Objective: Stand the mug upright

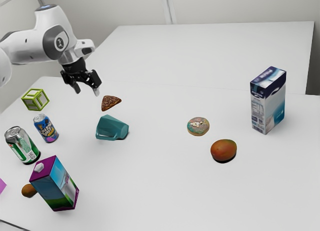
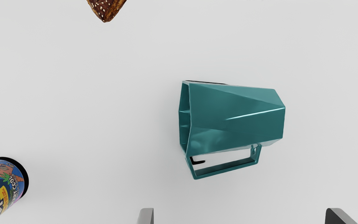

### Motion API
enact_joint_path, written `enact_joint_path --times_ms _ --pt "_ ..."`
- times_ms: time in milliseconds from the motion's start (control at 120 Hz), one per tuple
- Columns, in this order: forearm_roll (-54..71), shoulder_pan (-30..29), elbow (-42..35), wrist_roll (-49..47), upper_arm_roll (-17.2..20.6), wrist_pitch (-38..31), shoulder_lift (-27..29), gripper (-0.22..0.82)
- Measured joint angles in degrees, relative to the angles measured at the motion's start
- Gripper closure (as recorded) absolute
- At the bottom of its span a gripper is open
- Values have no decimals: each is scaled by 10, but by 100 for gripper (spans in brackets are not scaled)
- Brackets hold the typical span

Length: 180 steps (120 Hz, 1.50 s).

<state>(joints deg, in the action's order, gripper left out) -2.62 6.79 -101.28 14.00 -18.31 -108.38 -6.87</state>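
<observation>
1. White table (image 1: 150,191): it bears a job judged barely begun.
2. Gripper (image 1: 87,91): spread wide and empty, above the table.
3. Teal mug (image 2: 235,118): lying on its side; gripping, turning and standing it up all remain.
4. Brown pastry (image 1: 110,102): near the mug, probably needing no handling.

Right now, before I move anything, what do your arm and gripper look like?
My arm is smooth, rounded and white, with a dark grey joint cover bearing a pale round emblem and a dark, bluish cap on top. The gripper is black, with two fingers and grey on their tips.
</observation>
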Motion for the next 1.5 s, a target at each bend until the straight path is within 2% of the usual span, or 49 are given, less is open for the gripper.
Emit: enact_joint_path --times_ms 133,275,475,917,1225,1317,1500 --pt "-7 -9 -2 4 1 -1 -2 0" --pt "-79 -63 2 28 3 -3 -46 0" --pt "-201 -95 6 79 -2 9 -102 0" --pt "-377 -119 84 150 -11 90 -219 0" --pt "-428 -127 89 163 -10 121 -251 1" --pt "-437 -126 88 164 -10 124 -254 7" --pt "-449 -126 85 165 -10 127 -255 35"
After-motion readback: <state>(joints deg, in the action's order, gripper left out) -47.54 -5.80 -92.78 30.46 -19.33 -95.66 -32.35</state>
